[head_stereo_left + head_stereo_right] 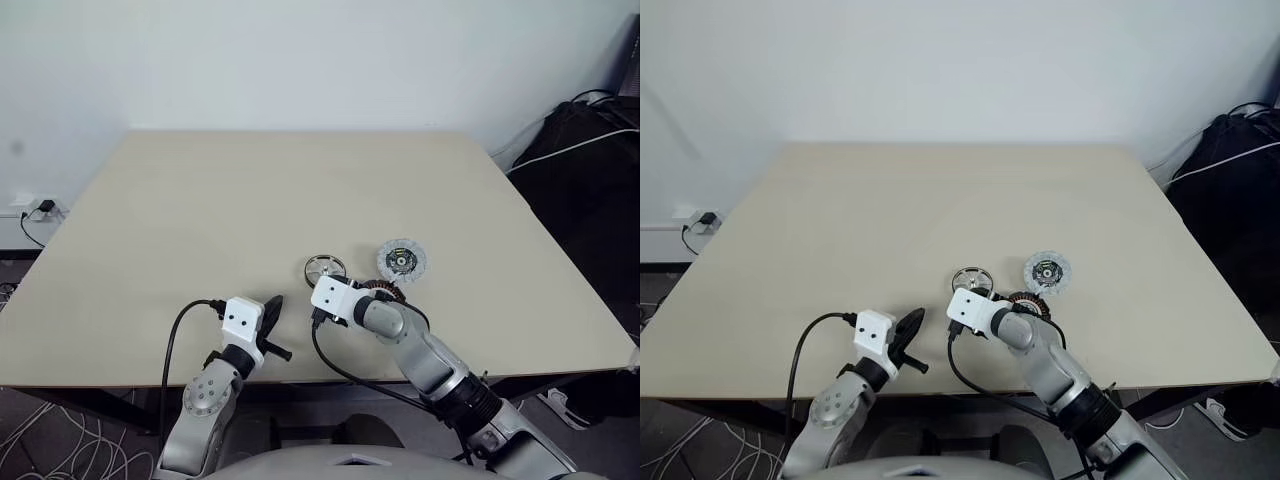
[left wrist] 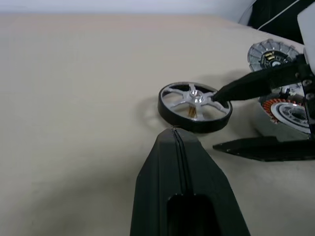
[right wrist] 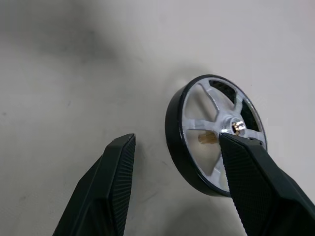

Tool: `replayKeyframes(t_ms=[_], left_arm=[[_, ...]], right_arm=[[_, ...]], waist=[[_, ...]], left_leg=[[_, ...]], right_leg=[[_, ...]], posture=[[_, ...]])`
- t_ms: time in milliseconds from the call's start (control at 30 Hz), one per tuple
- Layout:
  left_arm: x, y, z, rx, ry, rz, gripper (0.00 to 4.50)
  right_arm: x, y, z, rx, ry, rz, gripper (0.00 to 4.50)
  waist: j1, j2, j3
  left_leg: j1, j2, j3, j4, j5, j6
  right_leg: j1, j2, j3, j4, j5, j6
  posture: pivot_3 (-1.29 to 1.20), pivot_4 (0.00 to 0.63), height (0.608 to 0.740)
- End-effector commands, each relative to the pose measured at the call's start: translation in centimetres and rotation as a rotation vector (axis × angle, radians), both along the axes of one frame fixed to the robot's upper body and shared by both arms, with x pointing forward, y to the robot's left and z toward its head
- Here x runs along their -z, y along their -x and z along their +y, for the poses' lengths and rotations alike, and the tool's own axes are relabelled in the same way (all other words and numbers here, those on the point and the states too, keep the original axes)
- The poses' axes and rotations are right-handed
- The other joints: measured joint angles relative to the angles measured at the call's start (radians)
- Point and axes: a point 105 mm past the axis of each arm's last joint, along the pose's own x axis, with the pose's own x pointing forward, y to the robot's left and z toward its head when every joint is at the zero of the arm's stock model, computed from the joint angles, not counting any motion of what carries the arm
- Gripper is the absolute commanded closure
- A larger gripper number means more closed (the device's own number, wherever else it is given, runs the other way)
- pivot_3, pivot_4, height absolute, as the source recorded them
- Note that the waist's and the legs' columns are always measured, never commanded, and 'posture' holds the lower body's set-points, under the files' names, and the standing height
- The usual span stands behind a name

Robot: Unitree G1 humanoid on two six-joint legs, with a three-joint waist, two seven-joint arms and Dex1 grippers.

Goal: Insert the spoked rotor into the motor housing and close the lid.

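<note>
Beige surface (image 1: 200, 220), matte, carries all three parts near its front edge, right of centre. Spoked rotor (image 1: 325, 267) lies flat, silver spokes and hub up, dark outer rim. Motor housing (image 2: 288, 110) sits just beside it on the robot's right, copper windings visible, largely hidden behind the right arm in the head views. Lid (image 1: 402, 260) lies tilted just beyond the housing, patterned dark centre facing up.

Right hand (image 3: 174, 162) is open, tilted down toward the rotor. One finger (image 3: 256, 182) has its tip over the rotor's hub; the other finger (image 3: 110, 182) is off the rotor on bare surface, apart from the rim. So the rotor's near rim lies between the two fingers; no grip on it. Cannot tell whether the fingertip over the hub actually touches it.

Left hand (image 1: 270, 312) is closed, fingers pressed together, holding nothing, pointing roughly toward the rotor from the robot's left, near the front edge and apart from all parts.

Black cable (image 1: 175, 335) loops from the left wrist. Dark bag (image 1: 585, 150) with a white cord sits off the surface, far right.
</note>
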Motion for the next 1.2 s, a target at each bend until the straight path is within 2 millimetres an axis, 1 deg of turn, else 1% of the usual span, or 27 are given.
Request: replayKeyframes(t_ms=[33, 233, 400, 633, 900, 1000, 1067, 1100, 1200], left_arm=[[-1.0, -0.4, -0.2, 0.003, 0.012, -0.054, 4.5], [-1.0, -0.4, -0.3, 0.005, 0.016, -0.059, 4.5], [-0.9, -0.4, -0.2, 0.003, 0.015, -0.061, 4.5], [-0.8, -0.4, -0.2, 0.006, 0.015, -0.059, 4.5], [-0.6, -0.3, -0.4, 0.01, 0.016, -0.055, 4.5], [-0.5, -0.3, -0.4, 0.012, 0.018, -0.052, 4.5], [-0.5, -0.3, -0.5, 0.013, 0.019, -0.05, 4.5], [-0.4, -0.3, -0.5, 0.013, 0.019, -0.05, 4.5], [-0.4, -0.2, -0.5, 0.013, 0.02, -0.048, 4.5]], right_arm=[[-1.2, -0.8, 0.6, -0.023, -0.009, -0.054, 1.62], [-0.9, -1.2, 0.6, -0.025, -0.002, -0.051, 1.62], [-0.6, -1.7, 0.2, -0.017, 0.013, -0.05, 1.62], [-0.6, -2.5, -0.6, 0.009, 0.025, -0.061, 1.62], [-0.6, -2.6, -0.8, 0.016, 0.028, -0.066, 1.62], [-0.6, -2.6, -0.8, 0.015, 0.025, -0.068, 2.25], [-0.6, -2.5, -0.8, 0.012, 0.025, -0.069, 2.86], [-0.6, -2.5, -0.8, 0.012, 0.024, -0.07, 3.29], [-0.6, -2.5, -0.7, 0.011, 0.024, -0.076, 4.18]], waist=[[0.0, 0.0, 0.0], [0.0, 0.0, 0.0], [0.0, 0.0, 0.0], [-0.001, 0.0, 0.0], [-0.001, 0.0, -0.001], [-0.001, 0.0, -0.001], [-0.001, 0.0, -0.001], [-0.001, 0.0, -0.001], [-0.001, 0.0, -0.001]], left_leg=[[0.0, 0.0, 0.0, 0.0, 0.0, 0.0], [0.0, 0.0, 0.0, 0.0, 0.0, 0.0], [0.0, 0.0, 0.0, 0.001, 0.0, 0.0], [0.001, 0.0, 0.0, 0.001, 0.0, 0.0], [0.001, 0.0, 0.0, 0.001, 0.0, 0.0], [0.001, 0.0, 0.0, 0.001, 0.0, 0.001], [0.001, 0.0, 0.0, 0.001, 0.0, 0.001], [0.001, 0.0, 0.0, 0.001, 0.0, 0.001], [0.001, 0.0, 0.0, 0.001, 0.0, 0.001]], right_leg=[[0.0, 0.0, 0.0, 0.0, 0.0, 0.0], [0.0, 0.0, 0.0, 0.0, 0.0, 0.0], [0.001, 0.0, 0.0, 0.0, 0.0, 0.0], [0.001, 0.0, 0.0, 0.0, 0.001, 0.0], [0.001, 0.0, 0.0, 0.0, 0.001, 0.0], [0.001, 0.0, 0.0, 0.0, 0.001, 0.0], [0.001, 0.0, 0.0, 0.0, 0.001, 0.0], [0.001, 0.0, 0.0, 0.0, 0.001, 0.0], [0.001, 0.0, 0.0, 0.0, 0.001, 0.0]], posture=[[0.0, 0.0, 0.74], [0.0, 0.0, 0.74], [0.0, 0.0, 0.74], [0.0, 0.0, 0.74], [0.0, 0.0, 0.74], [0.0, 0.0, 0.74], [0.0, 0.0, 0.74], [0.0, 0.0, 0.74], [0.0, 0.0, 0.74]])
